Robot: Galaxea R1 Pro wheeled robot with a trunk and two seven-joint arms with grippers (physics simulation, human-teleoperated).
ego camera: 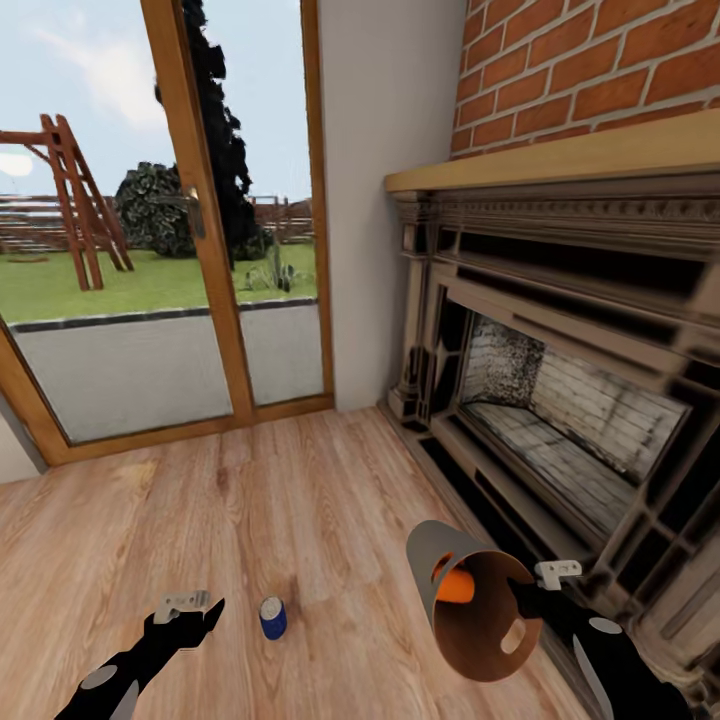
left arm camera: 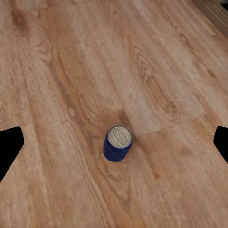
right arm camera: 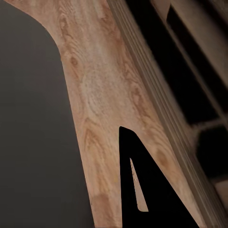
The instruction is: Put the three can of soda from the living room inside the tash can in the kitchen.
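A dark blue can of soda (ego camera: 272, 617) with a silver top stands upright on the wood floor, just right of my left gripper (ego camera: 203, 612). In the left wrist view that can (left arm camera: 117, 143) sits ahead between the spread fingertips (left arm camera: 9, 148), untouched, so the gripper is open. My right gripper (ego camera: 530, 598) is shut on the rim of the trash can (ego camera: 478, 632), a grey bin held tilted with its mouth toward me. An orange can of soda (ego camera: 456, 586) lies inside it. The bin's dark wall (right arm camera: 33, 133) is close in the right wrist view.
This is the living room. The ornate fireplace (ego camera: 560, 400) under the red brick chimney (ego camera: 600, 70) runs along the right, near my right arm. Wood-framed glass doors (ego camera: 150, 250) close off the far side. Wood floor (ego camera: 300, 500) lies between.
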